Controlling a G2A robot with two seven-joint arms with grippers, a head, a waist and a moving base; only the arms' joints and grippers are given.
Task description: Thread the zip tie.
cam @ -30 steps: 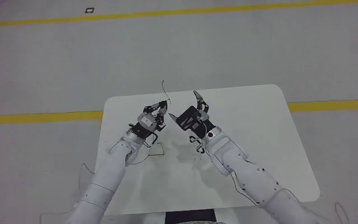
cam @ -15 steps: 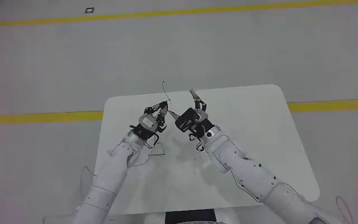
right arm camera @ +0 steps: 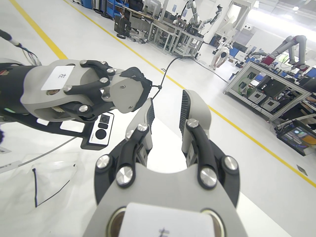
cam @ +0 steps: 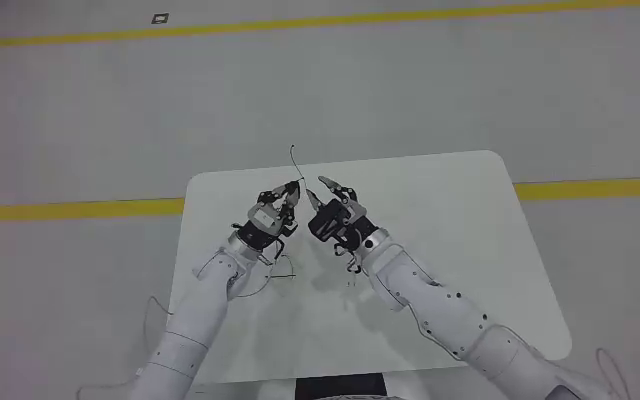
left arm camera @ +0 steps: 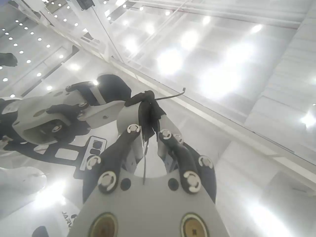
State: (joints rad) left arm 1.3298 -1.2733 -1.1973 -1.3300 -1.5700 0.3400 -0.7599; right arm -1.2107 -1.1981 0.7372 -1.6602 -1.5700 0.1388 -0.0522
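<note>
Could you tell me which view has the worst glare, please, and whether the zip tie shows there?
Left wrist view: ceiling lights glare heavily, yet the zip tie stands dark against them in the left pincer; right wrist and top views: little glare.

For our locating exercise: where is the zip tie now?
In the top view, the zip tie is clamped in the left pincer, beside the open right pincer.

Left hand (cam: 291, 194) over tabletop (cam: 460, 230), zip tie (cam: 294, 158) in it — right hand (cam: 321, 191) just beside, on its right. Second tie (right arm camera: 35, 188) on tabletop behind left hand.
</note>
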